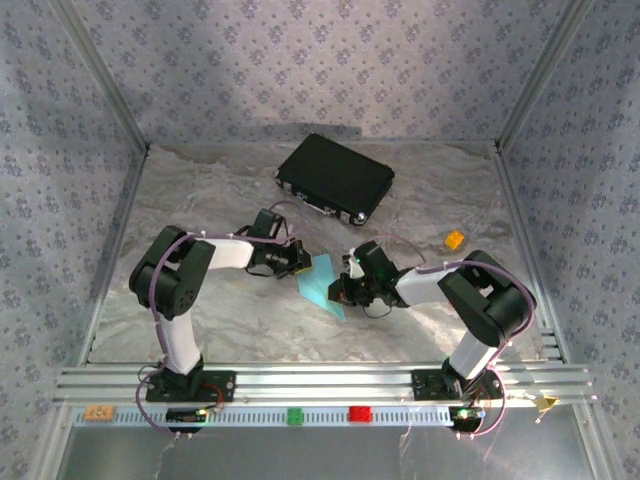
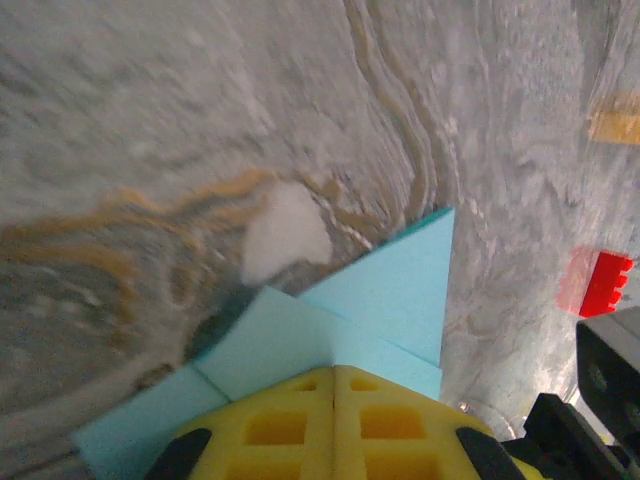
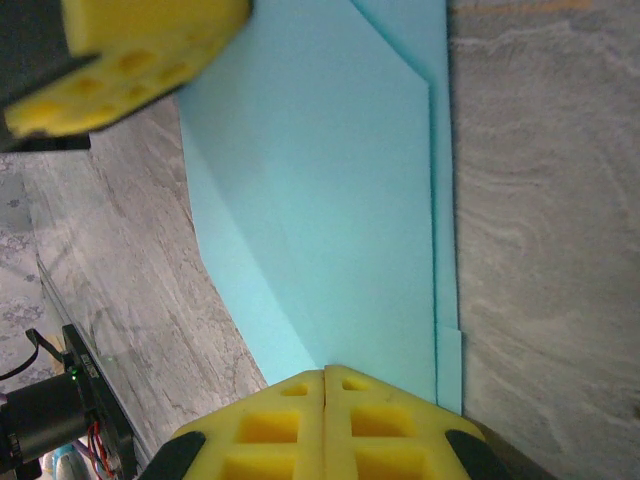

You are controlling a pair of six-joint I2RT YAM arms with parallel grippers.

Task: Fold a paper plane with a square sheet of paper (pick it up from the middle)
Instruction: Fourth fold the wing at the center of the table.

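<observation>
The light blue sheet of paper [image 1: 322, 285] is folded into overlapping layers and lies on the marble table between my two arms. My left gripper [image 1: 303, 262] is shut on its upper left edge. In the left wrist view the yellow fingertips [image 2: 300, 400] meet on the paper [image 2: 380, 300], whose folded flaps fan out ahead. My right gripper [image 1: 341, 291] is shut on the lower right end. In the right wrist view its yellow pads [image 3: 290, 410] pinch the paper [image 3: 330, 200], which runs away as a long creased strip towards the left gripper's finger [image 3: 140, 50].
A black hard case [image 1: 335, 178] lies at the back of the table. A small orange block [image 1: 455, 239] sits at the right. Green [image 1: 295, 415] and red [image 1: 359, 413] blocks rest on the front rail. Metal frame posts and patterned walls close in the sides.
</observation>
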